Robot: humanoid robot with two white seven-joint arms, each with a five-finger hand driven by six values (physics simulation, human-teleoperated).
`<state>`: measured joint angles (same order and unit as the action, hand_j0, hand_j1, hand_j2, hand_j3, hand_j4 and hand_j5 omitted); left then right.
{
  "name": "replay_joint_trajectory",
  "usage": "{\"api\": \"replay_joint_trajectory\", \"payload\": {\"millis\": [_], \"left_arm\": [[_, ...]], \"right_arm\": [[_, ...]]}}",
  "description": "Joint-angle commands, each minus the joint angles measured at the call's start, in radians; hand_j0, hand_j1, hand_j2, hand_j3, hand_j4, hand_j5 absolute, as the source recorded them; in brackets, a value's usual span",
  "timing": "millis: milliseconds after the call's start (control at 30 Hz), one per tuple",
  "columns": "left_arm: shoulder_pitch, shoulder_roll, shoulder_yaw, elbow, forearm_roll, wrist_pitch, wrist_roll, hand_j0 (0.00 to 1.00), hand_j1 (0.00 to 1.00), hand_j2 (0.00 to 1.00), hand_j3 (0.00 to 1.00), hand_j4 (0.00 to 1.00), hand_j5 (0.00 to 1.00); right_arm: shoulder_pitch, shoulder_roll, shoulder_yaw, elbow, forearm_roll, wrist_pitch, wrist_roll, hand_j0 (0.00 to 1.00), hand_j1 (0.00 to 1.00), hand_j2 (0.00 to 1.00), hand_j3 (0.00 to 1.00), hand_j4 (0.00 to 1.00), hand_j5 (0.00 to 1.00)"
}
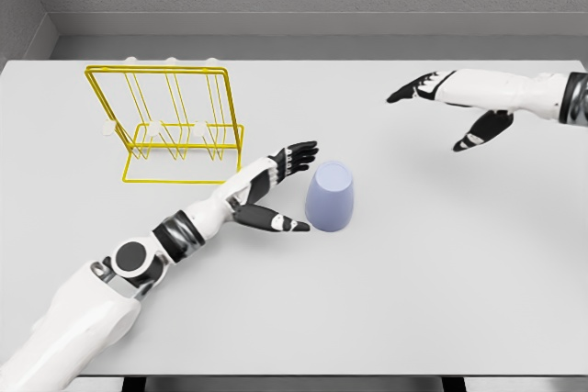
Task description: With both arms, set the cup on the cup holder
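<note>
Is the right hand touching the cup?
No, the right hand hangs open far from the cup, while the open left hand flanks it.

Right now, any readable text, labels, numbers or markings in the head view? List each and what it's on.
None. The pale blue plastic cup, the yellow wire cup holder, the white tabletop and both white arms, with left hand and right hand, carry no writing or signs.
</note>
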<state>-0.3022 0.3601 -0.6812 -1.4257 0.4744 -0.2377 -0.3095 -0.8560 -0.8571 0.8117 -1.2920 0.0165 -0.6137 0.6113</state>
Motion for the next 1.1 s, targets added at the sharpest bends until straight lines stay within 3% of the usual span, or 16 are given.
{"api": "replay_joint_trajectory", "payload": {"millis": [0, 100, 167, 1067], "left_arm": [[0.000, -0.013, 0.000, 0.008, -0.002, -0.003, 0.000, 1.00, 1.00, 1.00, 1.00, 1.00, 1.00], [-0.005, -0.032, 0.000, 0.033, -0.007, -0.003, 0.000, 1.00, 1.00, 1.00, 1.00, 1.00, 1.00], [-0.006, -0.036, 0.002, 0.033, -0.053, -0.002, 0.000, 1.00, 1.00, 1.00, 1.00, 1.00, 1.00], [-0.021, -0.121, 0.002, 0.088, -0.080, -0.002, -0.002, 1.00, 1.00, 1.00, 1.00, 1.00, 1.00]], "right_arm": [[0.000, -0.011, -0.005, -0.001, -0.007, 0.003, 0.000, 1.00, 1.00, 1.00, 1.00, 1.00, 1.00], [-0.005, -0.013, -0.011, 0.002, -0.007, 0.003, 0.000, 1.00, 1.00, 1.00, 1.00, 1.00, 1.00], [-0.008, -0.013, -0.013, 0.002, -0.007, 0.003, 0.000, 1.00, 1.00, 1.00, 1.00, 1.00, 1.00], [-0.003, -0.016, -0.011, 0.010, -0.007, 0.003, 0.000, 1.00, 1.00, 1.00, 1.00, 1.00, 1.00]]}}
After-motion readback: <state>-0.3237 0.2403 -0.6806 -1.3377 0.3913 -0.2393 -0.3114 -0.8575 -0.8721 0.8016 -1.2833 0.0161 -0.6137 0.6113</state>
